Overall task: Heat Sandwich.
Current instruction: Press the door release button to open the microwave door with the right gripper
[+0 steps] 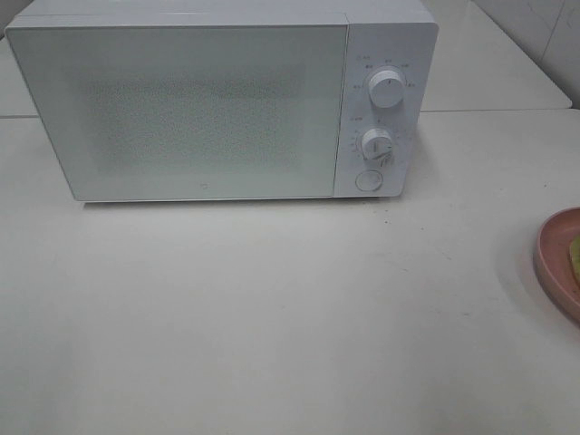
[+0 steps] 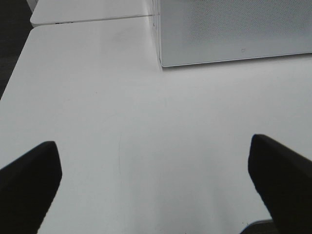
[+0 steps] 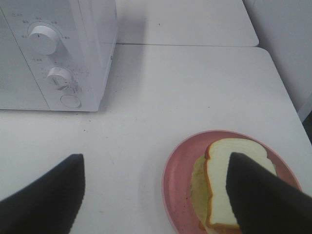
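The sandwich (image 3: 222,187), pale bread with tan crust and a yellowish layer, lies on a round pink plate (image 3: 180,170) in the right wrist view. In the exterior view only a sliver of the sandwich (image 1: 575,258) and the plate's edge (image 1: 551,258) show at the right border. The white microwave (image 1: 227,100) stands at the back with its door shut. My right gripper (image 3: 156,195) is open above the table, one finger (image 3: 263,195) over the sandwich's side. My left gripper (image 2: 156,185) is open over bare table, in front of the microwave (image 2: 234,29). Neither gripper shows in the exterior view.
The microwave's panel carries two white knobs (image 1: 387,91) (image 1: 376,145) and a round button (image 1: 367,179) on its right side. A second white table (image 1: 489,63) adjoins behind. A seam between table tops (image 2: 87,20) shows in the left wrist view.
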Robot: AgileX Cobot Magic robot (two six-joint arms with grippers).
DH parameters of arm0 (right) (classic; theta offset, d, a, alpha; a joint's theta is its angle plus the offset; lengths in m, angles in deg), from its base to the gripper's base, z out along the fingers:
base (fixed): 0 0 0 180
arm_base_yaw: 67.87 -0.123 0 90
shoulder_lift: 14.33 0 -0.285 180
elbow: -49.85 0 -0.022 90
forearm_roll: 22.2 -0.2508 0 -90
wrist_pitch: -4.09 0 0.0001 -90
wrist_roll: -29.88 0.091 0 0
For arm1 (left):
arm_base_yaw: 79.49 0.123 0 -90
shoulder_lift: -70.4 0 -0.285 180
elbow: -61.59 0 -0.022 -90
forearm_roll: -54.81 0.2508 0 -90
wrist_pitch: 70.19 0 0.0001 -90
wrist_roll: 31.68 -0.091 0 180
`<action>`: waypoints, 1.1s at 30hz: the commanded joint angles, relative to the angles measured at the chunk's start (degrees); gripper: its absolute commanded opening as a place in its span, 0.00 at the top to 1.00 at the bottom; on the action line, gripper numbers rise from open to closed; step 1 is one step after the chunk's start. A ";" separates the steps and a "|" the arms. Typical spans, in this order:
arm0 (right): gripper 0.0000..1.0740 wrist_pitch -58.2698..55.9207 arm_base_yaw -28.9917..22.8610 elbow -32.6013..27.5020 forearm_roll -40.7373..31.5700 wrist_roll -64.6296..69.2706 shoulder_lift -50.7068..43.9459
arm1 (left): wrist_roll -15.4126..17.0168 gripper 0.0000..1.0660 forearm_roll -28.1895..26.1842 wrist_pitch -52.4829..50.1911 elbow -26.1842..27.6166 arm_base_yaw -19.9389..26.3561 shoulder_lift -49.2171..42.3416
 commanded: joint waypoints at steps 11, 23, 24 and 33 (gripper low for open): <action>0.29 15.07 0.11 0.17 -0.80 0.06 14.15 | 0.40 0.05 0.00 -0.74 -0.17 0.23 -1.55; 0.29 26.18 0.11 -0.29 -0.80 1.95 23.20 | 0.40 0.05 0.00 -0.74 -0.17 0.23 -1.55; 0.29 30.60 0.11 -1.38 -0.80 2.01 24.81 | 0.40 0.05 0.00 -0.74 -0.17 0.23 -1.55; 0.29 52.20 0.11 -9.05 -0.80 1.78 31.23 | 0.40 0.05 0.00 -0.74 -0.17 0.23 -1.55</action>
